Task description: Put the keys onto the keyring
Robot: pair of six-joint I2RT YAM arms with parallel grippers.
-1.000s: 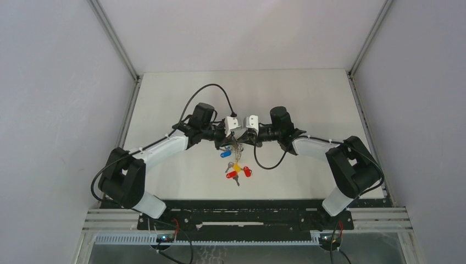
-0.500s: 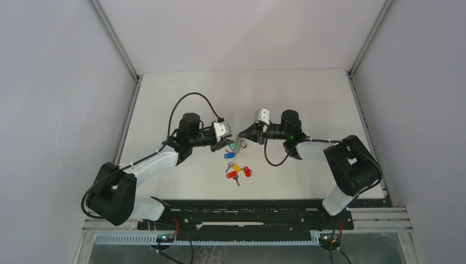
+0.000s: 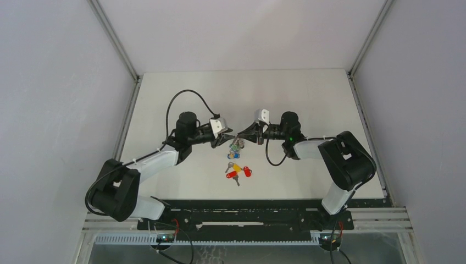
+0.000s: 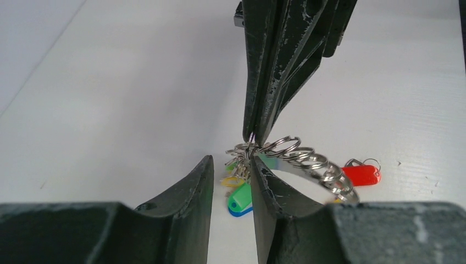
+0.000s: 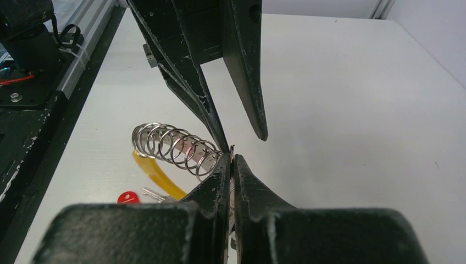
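The keyring hangs just above the table between both arms. It is a row of silver rings, with yellow, green and blue tags below. My right gripper is shut on the thin edge of a ring at the bunch's end. My left gripper faces it, open, its tips level with that end and silver rings showing between the fingers. The loose keys, with red and yellow tags, lie on the table nearer the bases. One red tag shows behind the rings.
The white table is walled by grey panels left, right and behind. A black base rail runs along the near edge. A black cable loops above the left wrist, and another cable sags under the right wrist.
My left gripper has opened and let go of the keyring, drawn back left, then edged toward it again. The right gripper stayed shut on the ring and rose slightly.
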